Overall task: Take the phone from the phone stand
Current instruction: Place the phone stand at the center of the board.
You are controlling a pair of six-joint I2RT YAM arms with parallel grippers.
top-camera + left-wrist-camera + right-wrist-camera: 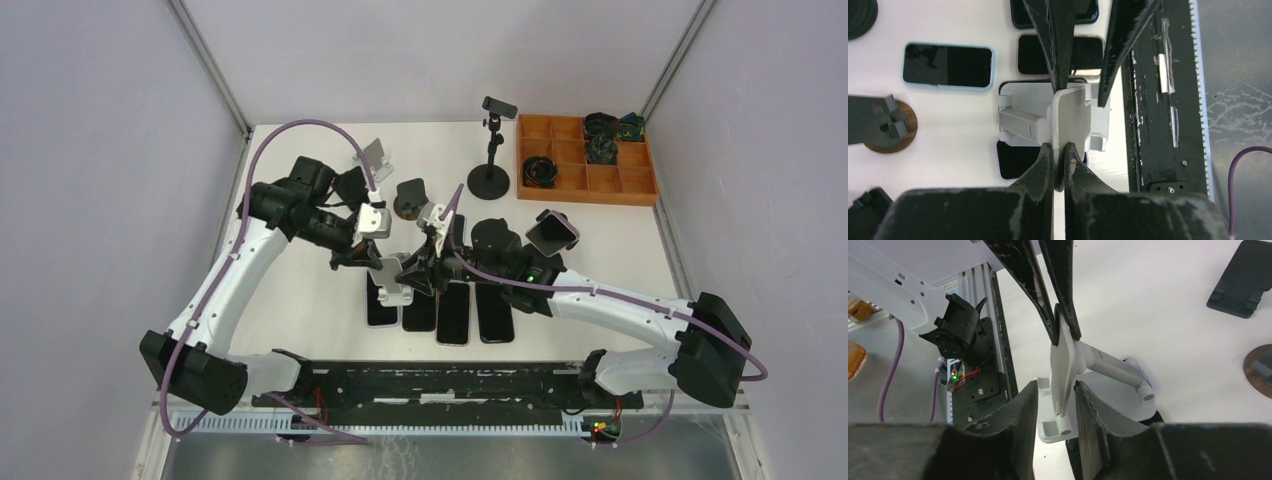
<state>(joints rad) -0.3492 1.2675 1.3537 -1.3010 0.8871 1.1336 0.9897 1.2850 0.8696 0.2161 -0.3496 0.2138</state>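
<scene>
The white phone stand is held in the air near the table's front, its base above a dark phone. Its tilted plate is bare. My left gripper is shut on one edge of that plate. My right gripper straddles the opposite edge with its jaws apart, a gap showing on each side of the plate. Its fingers show at the top of the left wrist view. Several dark phones lie flat in a row beside and under the stand.
A black pole stand and a wooden compartment tray are at the back right. Other stands ring the work spot. A blue-cased phone lies flat. The black rail runs along the near edge.
</scene>
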